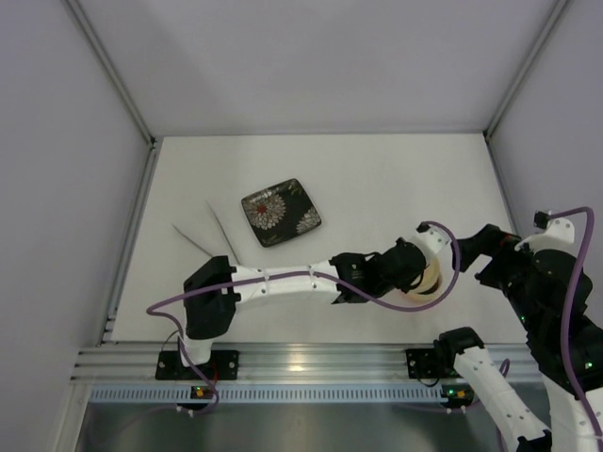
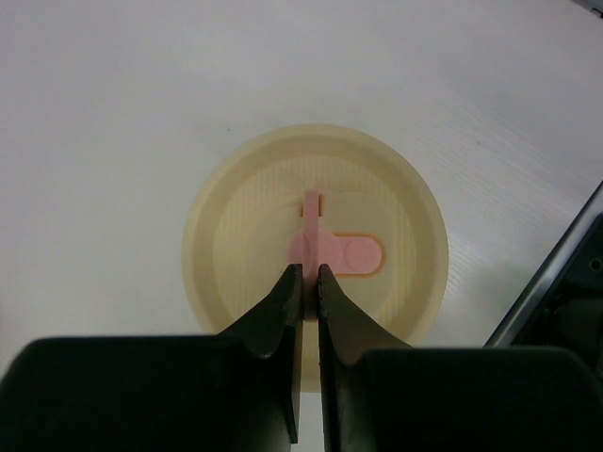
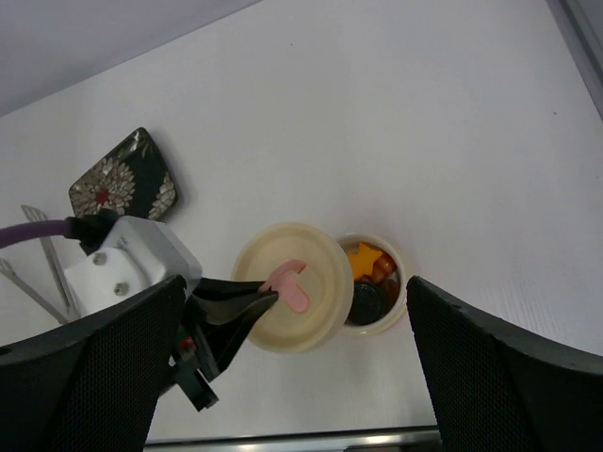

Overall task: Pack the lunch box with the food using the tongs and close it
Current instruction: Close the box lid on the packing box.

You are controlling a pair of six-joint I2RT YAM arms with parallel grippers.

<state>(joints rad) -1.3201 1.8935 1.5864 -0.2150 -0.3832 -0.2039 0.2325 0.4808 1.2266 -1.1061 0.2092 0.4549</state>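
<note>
The left gripper (image 2: 308, 268) pinches the pink tab (image 2: 332, 250) of 1 lid (image 2: 245, 217), which half covers 1 lunch box (image 3: 403, 282) at the near right. The food (image 3: 366, 259) shows on the box's right side, too hidden to count. The right gripper (image 3: 294, 282) gapes wide. 1 tongs (image 1: 221, 231) lies left of 1 plate (image 1: 281, 212).

No legible txt — labels, nos.

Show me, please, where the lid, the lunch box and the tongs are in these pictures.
lid (image 2: 316, 247), left wrist view, pink mark at its centre.
lunch box (image 3: 400, 268), right wrist view, right side of its rim.
tongs (image 1: 221, 231), top external view, middle of the right-hand arm.
</note>
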